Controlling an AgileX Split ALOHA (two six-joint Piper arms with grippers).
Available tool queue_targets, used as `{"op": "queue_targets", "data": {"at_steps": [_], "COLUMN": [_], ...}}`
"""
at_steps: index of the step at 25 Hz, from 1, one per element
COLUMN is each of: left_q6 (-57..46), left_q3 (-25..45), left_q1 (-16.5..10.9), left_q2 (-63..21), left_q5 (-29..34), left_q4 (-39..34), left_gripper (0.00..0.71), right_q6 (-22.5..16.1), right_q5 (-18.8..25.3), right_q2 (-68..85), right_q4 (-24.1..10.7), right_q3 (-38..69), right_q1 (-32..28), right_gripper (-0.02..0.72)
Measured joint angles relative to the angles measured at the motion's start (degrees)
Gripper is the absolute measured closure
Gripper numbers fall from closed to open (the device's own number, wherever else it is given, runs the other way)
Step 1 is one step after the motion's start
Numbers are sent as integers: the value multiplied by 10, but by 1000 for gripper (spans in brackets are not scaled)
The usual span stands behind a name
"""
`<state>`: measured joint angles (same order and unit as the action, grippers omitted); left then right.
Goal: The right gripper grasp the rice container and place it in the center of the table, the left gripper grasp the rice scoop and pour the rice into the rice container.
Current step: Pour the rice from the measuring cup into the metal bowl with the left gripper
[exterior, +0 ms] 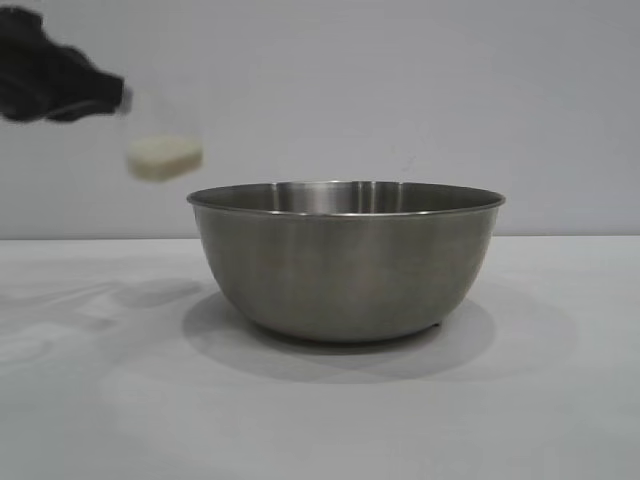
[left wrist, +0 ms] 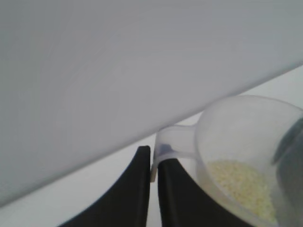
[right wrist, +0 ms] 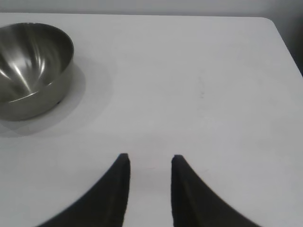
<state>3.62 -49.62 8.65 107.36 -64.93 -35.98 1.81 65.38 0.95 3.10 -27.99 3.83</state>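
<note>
The rice container (exterior: 345, 262), a wide steel bowl, stands upright on the white table (exterior: 100, 400) in the middle of the exterior view; it also shows far off in the right wrist view (right wrist: 33, 71). Up at the left, above and beside the bowl's rim, my left gripper (exterior: 118, 98) is shut on the handle of the clear rice scoop (exterior: 160, 135). Off-white rice (exterior: 165, 158) lies heaped in the scoop's bottom. The left wrist view shows the left gripper (left wrist: 152, 158) pinching the handle, with the rice scoop (left wrist: 246, 142) and rice (left wrist: 244, 187) beside it. My right gripper (right wrist: 150, 161) hangs open over bare table, away from the bowl.
A plain grey wall (exterior: 400, 80) stands behind the table. The table's far edge and rounded corner (right wrist: 267, 21) show in the right wrist view. Bare tabletop lies on both sides of the bowl.
</note>
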Motion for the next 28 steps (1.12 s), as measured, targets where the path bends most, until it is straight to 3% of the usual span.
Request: {"op": "queue_targets", "data": {"at_steps": [9, 15, 22, 28], "left_q6": [167, 270, 481, 630], "left_q3": [-35, -48, -48, -48], "left_q1": [15, 39, 78, 88], "left_q2": [0, 0, 0, 0], "left_q5": [0, -1, -1, 20], "left_q4": [-66, -96, -101, -101], "left_gripper": [710, 710, 710, 710], "right_q6": [0, 0, 1, 1], "right_q5": [0, 0, 0, 0], "right_q2": [0, 0, 0, 0], "right_q4": [0, 0, 0, 0], "right_q3": [0, 0, 0, 0], "right_q1": [0, 0, 0, 0], "right_gripper": [488, 488, 488, 488]}}
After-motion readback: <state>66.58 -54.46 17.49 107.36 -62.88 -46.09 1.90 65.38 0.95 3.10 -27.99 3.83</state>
